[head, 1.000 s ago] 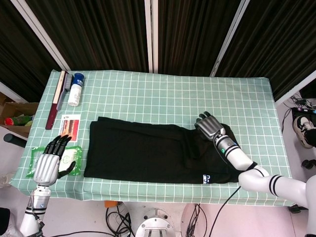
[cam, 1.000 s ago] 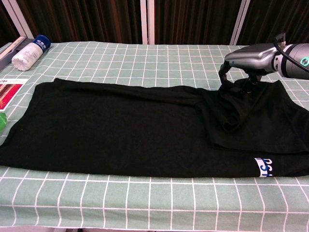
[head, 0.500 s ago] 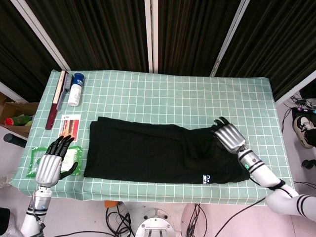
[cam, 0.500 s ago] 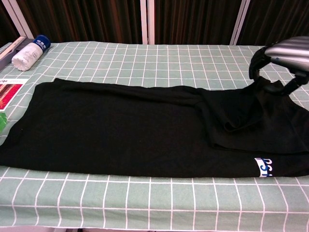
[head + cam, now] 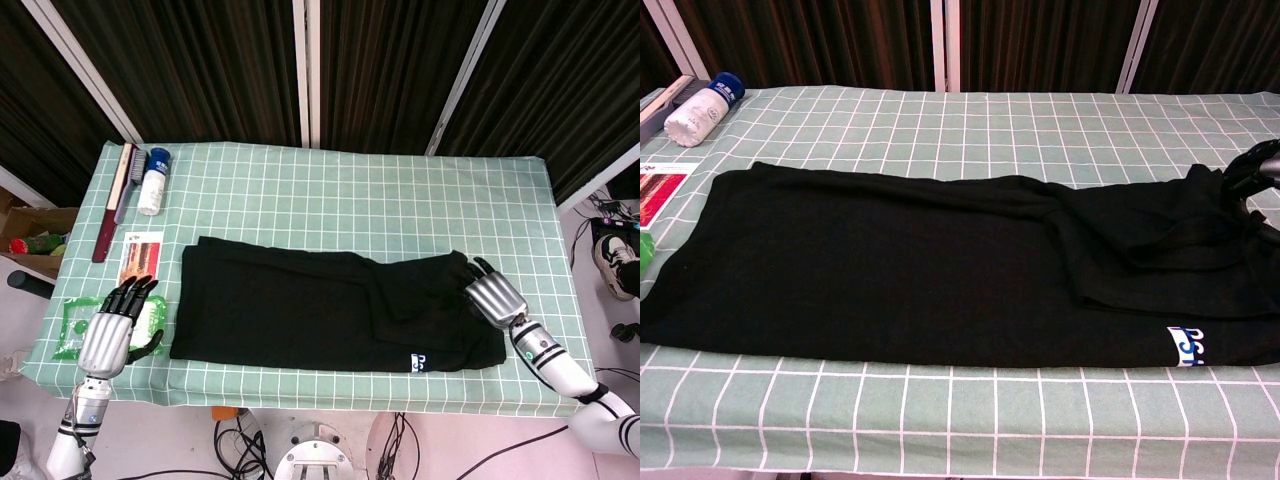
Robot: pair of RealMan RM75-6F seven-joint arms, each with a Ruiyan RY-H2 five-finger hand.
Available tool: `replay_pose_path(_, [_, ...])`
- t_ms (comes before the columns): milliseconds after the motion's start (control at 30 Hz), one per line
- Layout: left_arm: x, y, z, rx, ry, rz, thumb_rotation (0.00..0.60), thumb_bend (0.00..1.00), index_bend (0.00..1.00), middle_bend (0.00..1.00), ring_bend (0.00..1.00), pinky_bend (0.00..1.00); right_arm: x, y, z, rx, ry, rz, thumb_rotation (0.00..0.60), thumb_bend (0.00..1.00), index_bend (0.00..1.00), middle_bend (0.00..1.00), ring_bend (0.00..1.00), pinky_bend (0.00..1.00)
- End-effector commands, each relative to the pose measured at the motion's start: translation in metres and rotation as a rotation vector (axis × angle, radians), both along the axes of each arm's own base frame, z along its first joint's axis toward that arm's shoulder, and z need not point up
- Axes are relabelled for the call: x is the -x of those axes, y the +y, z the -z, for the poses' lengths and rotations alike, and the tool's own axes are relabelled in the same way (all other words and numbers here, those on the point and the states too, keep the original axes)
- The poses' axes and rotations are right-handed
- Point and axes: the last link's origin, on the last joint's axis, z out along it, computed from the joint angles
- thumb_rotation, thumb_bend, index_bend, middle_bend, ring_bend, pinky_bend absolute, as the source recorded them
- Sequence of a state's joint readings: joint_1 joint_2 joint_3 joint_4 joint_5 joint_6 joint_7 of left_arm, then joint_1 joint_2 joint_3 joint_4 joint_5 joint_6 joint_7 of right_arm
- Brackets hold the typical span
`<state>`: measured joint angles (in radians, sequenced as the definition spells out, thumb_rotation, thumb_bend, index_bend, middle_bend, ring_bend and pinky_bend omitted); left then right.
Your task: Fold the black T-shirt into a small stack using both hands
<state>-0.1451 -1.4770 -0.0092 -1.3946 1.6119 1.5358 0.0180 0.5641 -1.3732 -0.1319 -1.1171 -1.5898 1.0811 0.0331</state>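
Head view: right hand (image 5: 494, 296), fingers apart, at black T-shirt's (image 5: 300, 305) right edge, perhaps touching; left hand (image 5: 108, 335) open, empty.

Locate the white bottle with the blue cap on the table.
In the head view, the bottle lies at the table's far left corner, beside the brush, above the card.

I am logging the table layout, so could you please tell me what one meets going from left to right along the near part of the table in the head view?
Green packet → left robot hand → black T-shirt → right robot hand.
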Motion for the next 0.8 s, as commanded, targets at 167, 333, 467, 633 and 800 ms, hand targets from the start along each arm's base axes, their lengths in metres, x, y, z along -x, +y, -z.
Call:
replay_pose_path(167, [-0.001, 0.000, -0.001, 0.002, 0.002, 0.002, 0.600, 0.27, 0.11, 0.09, 0.06, 0.17, -0.002, 0.012, 0.008, -0.041, -0.019, -0.012, 0.600, 0.47, 0.41, 0.28, 0.13, 0.14])
replay_pose_path(333, [0.000, 0.001, -0.003, 0.002, 0.005, 0.004, 0.600, 0.27, 0.11, 0.09, 0.06, 0.17, 0.000, 0.023, -0.004, -0.045, -0.004, -0.002, 0.600, 0.45, 0.08, 0.23, 0.12, 0.12])
replay_pose_path(467, [0.000, 0.002, -0.006, -0.002, 0.013, 0.009, 0.600, 0.27, 0.11, 0.09, 0.06, 0.17, 0.003, 0.029, -0.023, -0.014, 0.005, -0.007, 0.600, 0.45, 0.03, 0.24, 0.12, 0.13])
replay_pose_path(633, [-0.001, 0.002, -0.008, -0.007, 0.009, 0.009, 0.600, 0.27, 0.11, 0.09, 0.06, 0.17, -0.002, 0.029, -0.042, 0.049, -0.096, -0.042, 0.600, 0.47, 0.06, 0.31, 0.19, 0.21])
replay_pose_path(800, [-0.005, 0.004, -0.006, -0.003, 0.006, 0.020, 0.600, 0.27, 0.11, 0.09, 0.06, 0.17, -0.020, 0.017, -0.025, 0.009, -0.137, -0.051, 0.600, 0.48, 0.08, 0.32, 0.21, 0.21])
